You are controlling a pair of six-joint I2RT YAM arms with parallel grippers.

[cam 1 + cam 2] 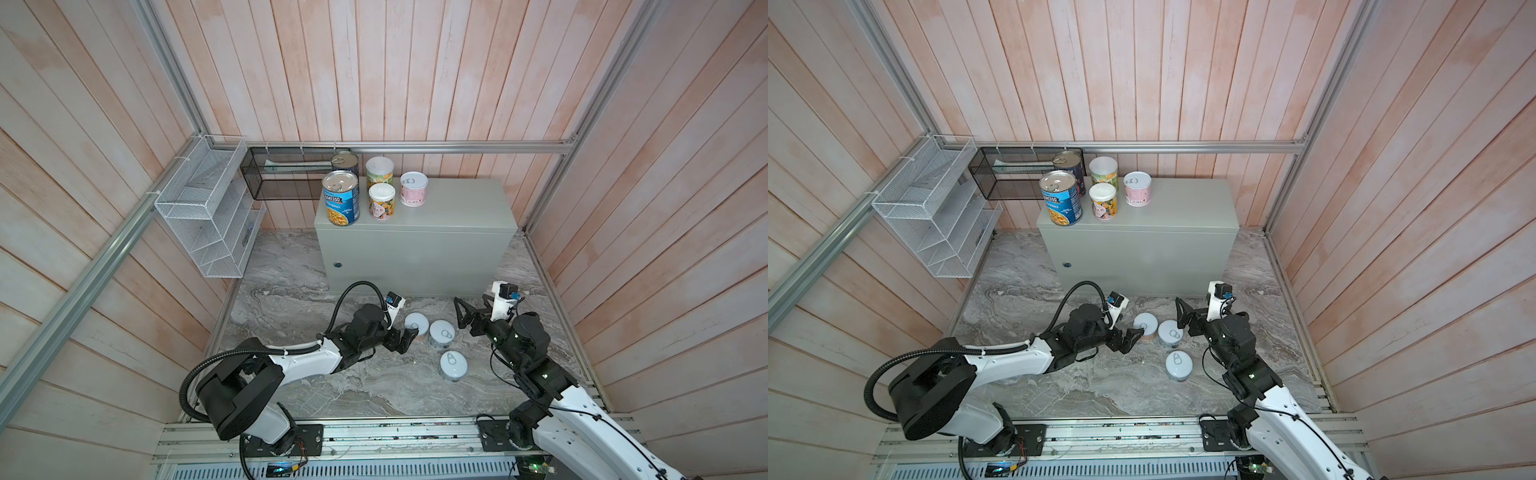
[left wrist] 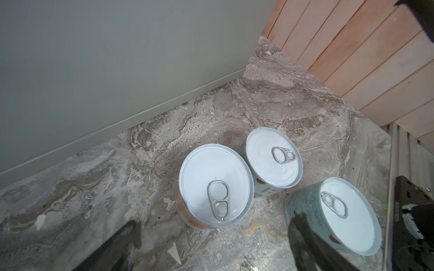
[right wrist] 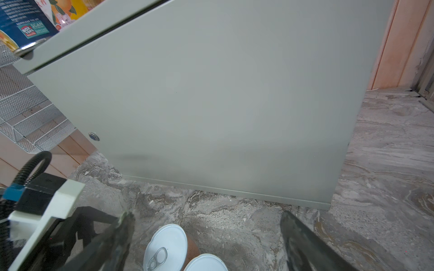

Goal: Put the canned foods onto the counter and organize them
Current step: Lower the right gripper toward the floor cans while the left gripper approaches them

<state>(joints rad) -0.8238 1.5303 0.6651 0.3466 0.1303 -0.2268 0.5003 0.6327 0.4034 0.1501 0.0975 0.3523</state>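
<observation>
The left gripper [image 1: 408, 337] is standing wide open and gripping nothing, its jaws hanging low over the floor [image 1: 332, 386] and pointing at the orange can [image 1: 416, 324]. In both top views its tip is sitting just beside that can; whether it is touching, I cannot tell. In the left wrist view the orange can [image 2: 216, 185] is showing between the 2 fingers, a little ahead of them.

The right gripper [image 1: 465, 316] is also gaping wide and holding nothing. It is hovering over the floor between the front of the counter [image 1: 457, 208] and the mid can [image 1: 441, 332].

3 short cans with white pull-tab lids are standing upright on the floor in a tight cluster. The orange can and the mid can are sitting side by side, and the front can [image 1: 453, 365] is standing near the mid can, closer to the arm bases.

5 cans are standing upright on the left part of the counter top:
- The Progresso can [image 1: 340, 198] is standing at the front left corner.
- The dark can [image 1: 345, 163] is standing behind it.
- The green can [image 1: 379, 170] is standing at the back, beside the dark can.
- The patterned can [image 1: 381, 201] is standing in front of the green can.
- The pink can [image 1: 414, 189] is standing just to their right.

A small lock [image 1: 338, 264] is showing on the counter's front. A white rack [image 1: 208, 208] and a black basket [image 1: 282, 178] are hanging on the walls to the counter's left.
</observation>
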